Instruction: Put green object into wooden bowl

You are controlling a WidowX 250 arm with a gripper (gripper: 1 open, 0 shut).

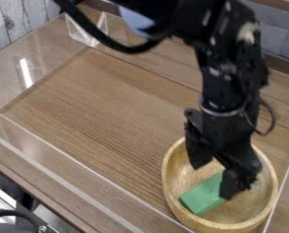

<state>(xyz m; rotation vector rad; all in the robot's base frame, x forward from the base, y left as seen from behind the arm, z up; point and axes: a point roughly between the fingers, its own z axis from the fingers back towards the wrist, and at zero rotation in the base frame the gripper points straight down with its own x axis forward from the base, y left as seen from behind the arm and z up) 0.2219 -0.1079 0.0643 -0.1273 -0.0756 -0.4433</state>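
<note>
The wooden bowl (173, 178) stands at the front right of the table, round and light tan with a thick rim. The green object (205, 196), a flat bright green block, lies inside it on the bowl's floor, its far end hidden behind my fingers. My black gripper (219, 177) points straight down over the bowl, right above the block's far end. Its jaws stand open, one finger (201, 157) to the left and the other further right and nearer the camera. Nothing is clamped between them.
The bowl stands on a brown wood-grain tabletop (104, 105). Low clear plastic walls (25, 71) run along the left and front edges, and a small clear stand (86, 30) is at the back left. The black arm (226, 64) rises above the bowl.
</note>
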